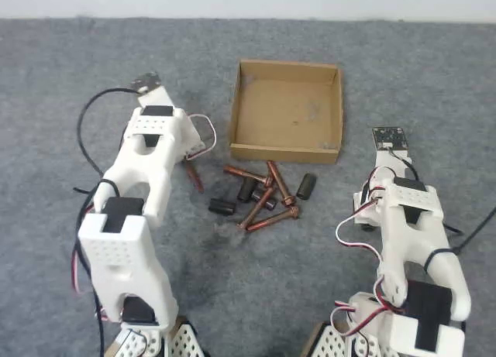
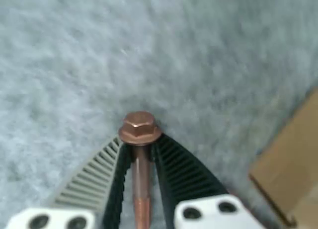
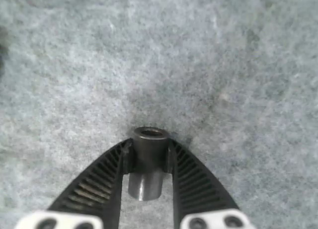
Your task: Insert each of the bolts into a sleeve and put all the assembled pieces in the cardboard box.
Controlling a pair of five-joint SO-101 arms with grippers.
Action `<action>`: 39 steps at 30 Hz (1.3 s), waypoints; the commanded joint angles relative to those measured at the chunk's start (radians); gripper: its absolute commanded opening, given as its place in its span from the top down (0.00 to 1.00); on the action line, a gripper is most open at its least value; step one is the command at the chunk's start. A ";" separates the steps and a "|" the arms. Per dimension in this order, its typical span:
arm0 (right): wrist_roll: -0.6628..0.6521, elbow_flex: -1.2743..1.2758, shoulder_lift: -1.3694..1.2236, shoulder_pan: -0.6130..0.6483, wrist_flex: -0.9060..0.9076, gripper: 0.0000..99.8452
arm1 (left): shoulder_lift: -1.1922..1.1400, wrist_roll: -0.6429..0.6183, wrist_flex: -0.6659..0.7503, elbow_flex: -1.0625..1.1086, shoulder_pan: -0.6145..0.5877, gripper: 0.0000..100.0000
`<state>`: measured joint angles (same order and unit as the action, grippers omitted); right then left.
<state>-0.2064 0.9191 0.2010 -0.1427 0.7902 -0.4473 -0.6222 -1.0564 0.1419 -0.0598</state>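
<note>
Left claw (image 2: 141, 143) grips a bolt (image 2: 140, 128), right claw (image 3: 149, 148) a sleeve (image 3: 148, 163); the box (image 1: 285, 151) lies at 12 o'clock of the loose pile (image 1: 260, 196). Meeting off-axis, the bolt could jam or twist free.

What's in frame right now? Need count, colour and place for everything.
cardboard box: 1, brown, far middle of table, no pieces inside.
loose bolts: 4, copper, piled in front of the box.
loose sleeves: 4 as far as I can tell, black, among those bolts.
held bolt: 1, copper, in left gripper.
held sleeve: 1, black, in right gripper.
carpet: 1, grey, covers the table.
arms: 2, white, either side of the pile; each gripper shut on its piece.
</note>
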 commanded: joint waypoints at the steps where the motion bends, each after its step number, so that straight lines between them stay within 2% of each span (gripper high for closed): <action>1: -0.014 -0.055 -0.002 0.004 0.001 0.99 | 0.135 0.241 -0.025 0.039 0.020 0.99; 5: -0.014 -0.055 -0.002 0.002 0.001 0.99 | 0.180 0.511 -0.029 0.068 0.015 0.99; 9: -0.014 -0.055 0.001 -0.001 -0.001 0.99 | 0.193 0.629 -0.023 0.108 0.020 0.99; 16: -0.009 -0.083 0.007 0.004 -0.033 0.99 | 0.189 0.634 -0.021 0.122 0.023 0.99; 20: -0.012 -0.147 0.004 -0.004 -0.050 0.99 | 0.199 0.635 0.032 0.163 0.017 0.99; 26: -0.014 -0.262 -0.002 0.044 -0.065 0.99 | 0.201 0.637 0.035 0.171 0.015 0.99; 39: -0.014 -0.273 -0.015 0.147 -0.476 0.99 | 0.201 0.638 0.038 0.173 0.015 0.99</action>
<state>-0.2110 0.7027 0.1826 -0.0292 0.3959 -0.3245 0.0054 -1.0319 0.3168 -0.0476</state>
